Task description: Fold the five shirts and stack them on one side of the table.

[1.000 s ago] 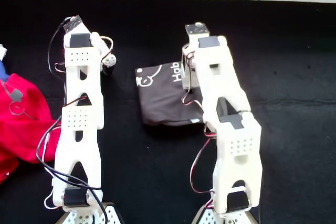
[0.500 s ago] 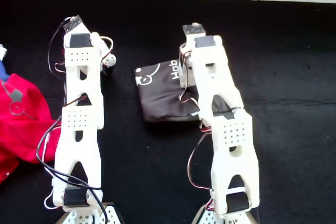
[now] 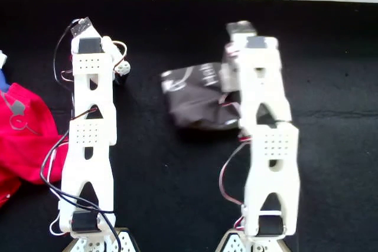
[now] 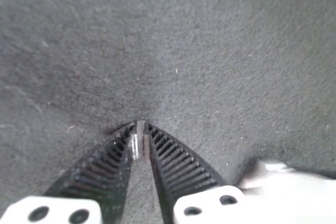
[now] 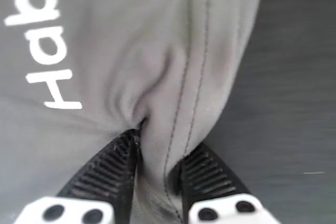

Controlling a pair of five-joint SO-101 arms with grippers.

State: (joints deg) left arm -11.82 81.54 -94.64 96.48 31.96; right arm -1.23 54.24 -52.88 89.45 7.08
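Observation:
A folded dark grey shirt (image 3: 198,95) with white print lies at the table's middle, partly under the right arm (image 3: 266,146). In the right wrist view the right gripper (image 5: 157,145) is shut on a bunched seam edge of this grey shirt (image 5: 131,66). A red shirt (image 3: 23,134) lies crumpled at the table's left edge. The left arm (image 3: 88,128) stretches over bare black cloth; its gripper (image 4: 140,136) rests shut on the tabletop with nothing in it.
The black tablecloth (image 3: 331,146) covers the whole table. A bit of blue and white fabric (image 3: 2,69) peeks in at the left edge above the red shirt. A pale wall borders the far edge.
The right arm has swung to the right, dragging the grey shirt with it by its edge. The left arm and the red shirt have kept still.

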